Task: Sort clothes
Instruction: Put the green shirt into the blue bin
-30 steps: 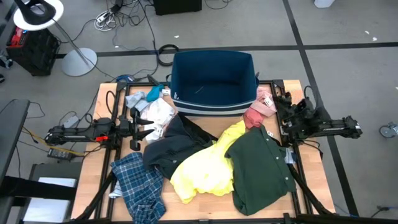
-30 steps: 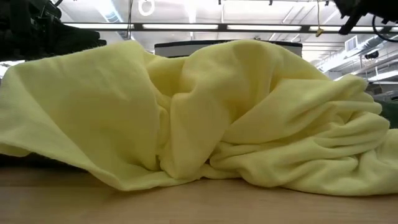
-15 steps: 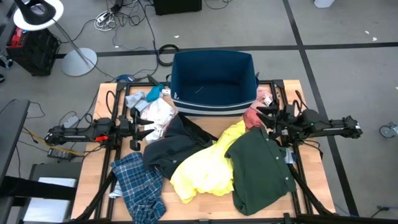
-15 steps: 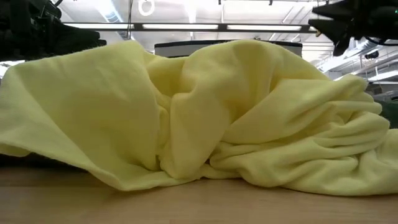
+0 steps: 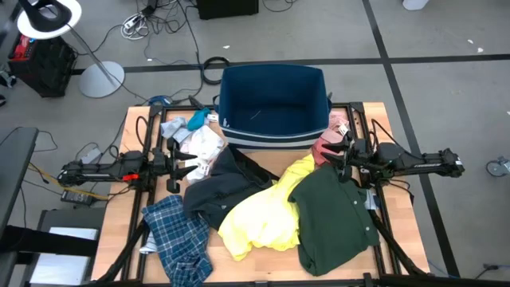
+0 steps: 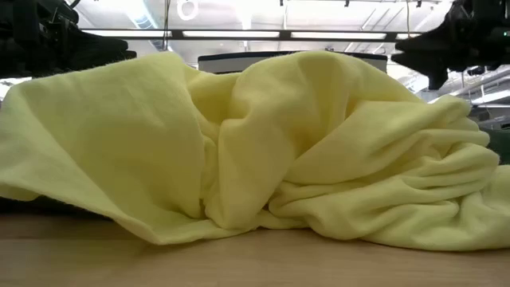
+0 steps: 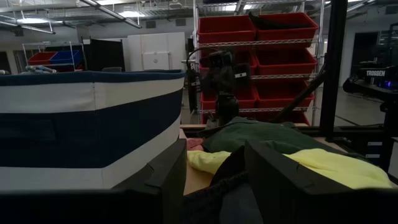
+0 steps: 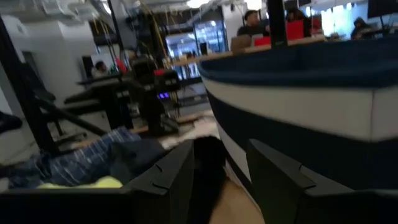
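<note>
Since the earlier frame the right arm has swung in from the table's right edge, carrying the right gripper [image 5: 341, 153] to the pink piece [image 5: 326, 148] beside the bin; the left arm has not shifted.

Going left to right: the blue plaid shirt [image 5: 177, 235] lies at the near left corner. Above it the left gripper [image 5: 180, 168] waits with its fingers [image 7: 163, 180] apart and empty, beside the white pieces [image 5: 201, 145]. The dark navy jacket [image 5: 225, 187] spreads across the middle, the yellow top [image 5: 263, 214] overlaps it, and the dark green shirt [image 5: 333, 214] lies to the right. The dark blue bin [image 5: 273, 131] stands at the far edge.

The risk lies with the right gripper. Its fingers [image 8: 172, 175] stand parted, holding nothing, over the pink piece and close to the bin wall. A descent here could also catch the collar of the green shirt or the tip of the yellow top, so two garments would lift together. It could also nudge the bin.
</note>
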### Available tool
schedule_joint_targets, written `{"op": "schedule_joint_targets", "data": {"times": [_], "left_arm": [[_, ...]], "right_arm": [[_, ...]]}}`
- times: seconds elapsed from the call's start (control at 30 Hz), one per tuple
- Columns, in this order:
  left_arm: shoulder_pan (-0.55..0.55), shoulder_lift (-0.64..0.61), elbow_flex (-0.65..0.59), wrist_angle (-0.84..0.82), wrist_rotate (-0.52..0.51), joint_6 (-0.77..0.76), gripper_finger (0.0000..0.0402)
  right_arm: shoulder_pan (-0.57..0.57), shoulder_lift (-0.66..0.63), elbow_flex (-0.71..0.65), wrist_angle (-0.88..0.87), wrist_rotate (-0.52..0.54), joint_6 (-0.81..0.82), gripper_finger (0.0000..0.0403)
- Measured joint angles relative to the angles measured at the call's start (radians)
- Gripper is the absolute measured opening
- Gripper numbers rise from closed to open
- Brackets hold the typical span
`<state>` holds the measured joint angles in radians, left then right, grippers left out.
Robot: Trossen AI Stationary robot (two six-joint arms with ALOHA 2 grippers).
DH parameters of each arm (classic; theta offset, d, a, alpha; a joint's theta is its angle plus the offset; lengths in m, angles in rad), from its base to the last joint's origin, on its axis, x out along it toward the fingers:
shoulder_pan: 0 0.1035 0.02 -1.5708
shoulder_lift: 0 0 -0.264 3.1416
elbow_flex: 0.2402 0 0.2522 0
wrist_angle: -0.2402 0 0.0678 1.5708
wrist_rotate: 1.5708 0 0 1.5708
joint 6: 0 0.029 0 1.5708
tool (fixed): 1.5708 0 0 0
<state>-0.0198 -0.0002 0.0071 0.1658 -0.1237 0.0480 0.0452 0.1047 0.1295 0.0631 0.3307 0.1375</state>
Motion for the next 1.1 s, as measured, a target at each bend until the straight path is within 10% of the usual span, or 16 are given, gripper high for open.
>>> {"op": "schedule_joint_targets", "data": {"times": [1.1], "left_arm": [[0.000,0.000,0.000,0.000,0.000,0.000,0.0168]], "right_arm": [[-0.001,0.271,0.083,-0.287,0.269,0.025,0.0153]]}}
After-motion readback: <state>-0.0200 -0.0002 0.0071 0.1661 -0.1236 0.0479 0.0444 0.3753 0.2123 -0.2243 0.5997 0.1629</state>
